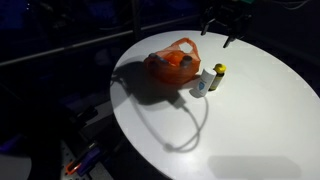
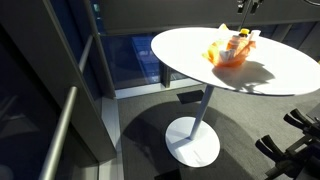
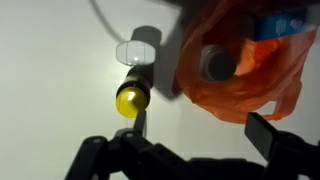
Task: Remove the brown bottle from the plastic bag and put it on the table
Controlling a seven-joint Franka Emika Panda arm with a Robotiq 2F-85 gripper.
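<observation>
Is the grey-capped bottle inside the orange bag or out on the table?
Inside. In the wrist view the grey-capped bottle sits within the orange bag, orange plastic all around it.

Item one: plastic bag [image 1: 172, 65] [image 2: 228, 52] [image 3: 240, 70], orange, thin and crumpled, sitting on the white desk [image 1: 250, 120] with its mouth open upward and handles raised.

Item two: bottle in the bag [image 3: 218, 63], which I see from above as a dark grey round cap. The film hides its body.

Item three: dark bottle with yellow cap [image 1: 217, 78] [image 3: 131, 99], upright on the desk just beside the bag.
</observation>
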